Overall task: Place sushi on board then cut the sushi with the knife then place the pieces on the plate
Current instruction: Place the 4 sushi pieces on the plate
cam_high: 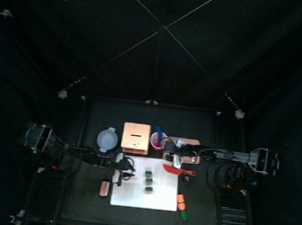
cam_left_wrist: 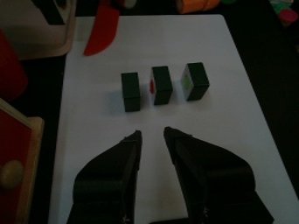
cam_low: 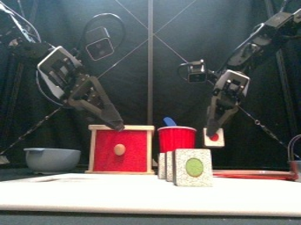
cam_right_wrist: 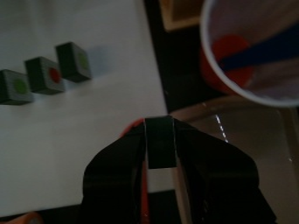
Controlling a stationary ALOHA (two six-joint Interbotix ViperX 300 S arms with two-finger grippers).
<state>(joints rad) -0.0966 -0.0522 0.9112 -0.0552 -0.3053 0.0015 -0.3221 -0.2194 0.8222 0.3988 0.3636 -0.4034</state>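
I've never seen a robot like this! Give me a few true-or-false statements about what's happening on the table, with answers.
1. Three separate sushi pieces stand on the white board. True.
2. The right fingers hold a blue knife. False: they are shut on a sushi piece; the blue knife sits in the red cup.
3. The left fingers grip a sushi piece. False: they are open and empty.
4. The bowl sits left of the wooden box. True.
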